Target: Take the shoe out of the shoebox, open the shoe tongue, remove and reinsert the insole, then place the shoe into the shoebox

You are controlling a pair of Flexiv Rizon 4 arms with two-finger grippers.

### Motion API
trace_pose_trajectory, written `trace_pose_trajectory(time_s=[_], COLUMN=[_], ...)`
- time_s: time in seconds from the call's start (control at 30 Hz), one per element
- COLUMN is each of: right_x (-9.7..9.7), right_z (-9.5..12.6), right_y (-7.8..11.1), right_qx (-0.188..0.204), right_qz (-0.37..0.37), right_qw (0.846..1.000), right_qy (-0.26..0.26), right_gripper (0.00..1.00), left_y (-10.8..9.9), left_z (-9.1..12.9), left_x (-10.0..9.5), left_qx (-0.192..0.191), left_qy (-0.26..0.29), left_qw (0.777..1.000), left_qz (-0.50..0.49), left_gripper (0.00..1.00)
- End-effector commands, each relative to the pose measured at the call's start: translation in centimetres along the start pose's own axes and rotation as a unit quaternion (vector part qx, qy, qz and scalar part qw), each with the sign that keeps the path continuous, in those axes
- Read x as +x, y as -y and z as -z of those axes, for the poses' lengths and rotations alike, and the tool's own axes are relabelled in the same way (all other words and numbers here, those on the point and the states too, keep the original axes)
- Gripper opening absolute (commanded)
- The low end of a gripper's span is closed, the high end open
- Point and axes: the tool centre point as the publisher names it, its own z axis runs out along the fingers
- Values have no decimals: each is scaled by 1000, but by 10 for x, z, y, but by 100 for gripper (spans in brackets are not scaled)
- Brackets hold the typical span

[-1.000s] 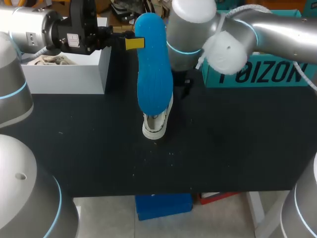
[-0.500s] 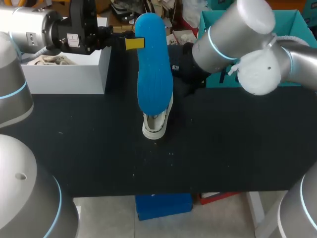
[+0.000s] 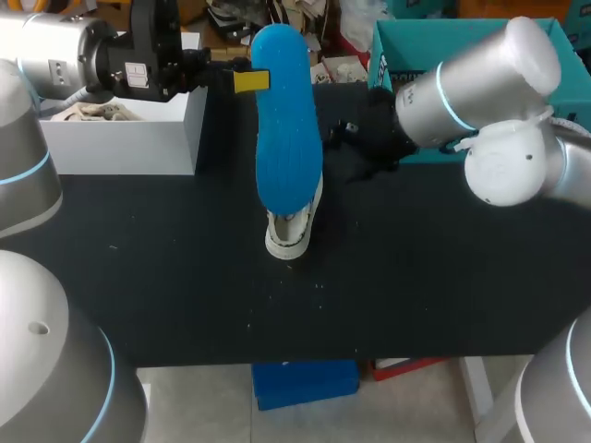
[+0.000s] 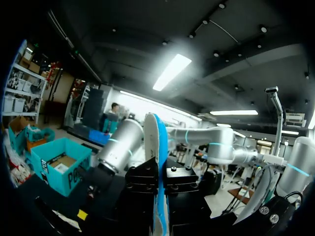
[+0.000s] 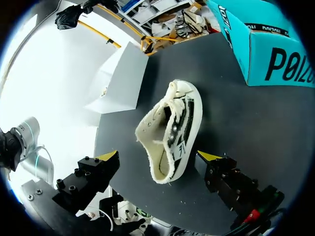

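My left gripper point(image 3: 249, 81) is shut on the long blue insole point(image 3: 286, 129) and holds it in the air above the table's middle. In the left wrist view the insole point(image 4: 158, 162) stands edge-on between the black fingers. The white canvas shoe point(image 3: 294, 226) rests on the black table under the insole, which hides most of it in the head view. In the right wrist view the shoe point(image 5: 172, 130) lies ahead of my right gripper point(image 5: 158, 156), which is open and touches nothing. My right arm point(image 3: 480, 92) comes in from the right, beside the shoe.
The teal shoebox point(image 3: 462, 41) stands open at the back right, also seen as the teal shoebox point(image 5: 275, 59) beyond the shoe. A white box point(image 3: 120, 134) stands at the back left. Black table point(image 3: 185, 277) surface stretches in front of the shoe.
My right arm has swung to the right, away from the shoe and insole, with its gripper still open. The left arm and the insole have stayed in place.
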Motion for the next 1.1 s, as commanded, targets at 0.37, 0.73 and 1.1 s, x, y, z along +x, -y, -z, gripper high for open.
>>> trace_pose_trajectory(time_s=[0.37, 0.73, 1.1], right_x=[-3, 8, 13], right_z=[20, 23, 25], right_y=[0, -4, -6], right_qx=[-58, -46, -44], right_qz=[-34, -38, -37], right_qw=[970, 955, 957], right_qy=[-234, -289, -285], right_gripper=[100, 100, 100], left_y=[-1, -1, -1], left_z=[-1, -1, -1], left_x=[0, 0, 0], left_qx=[0, 0, 0], left_qy=[1, 1, 1], left_qw=[1000, 1000, 1000], left_qz=[-1, -1, -1], left_gripper=[0, 0, 0])
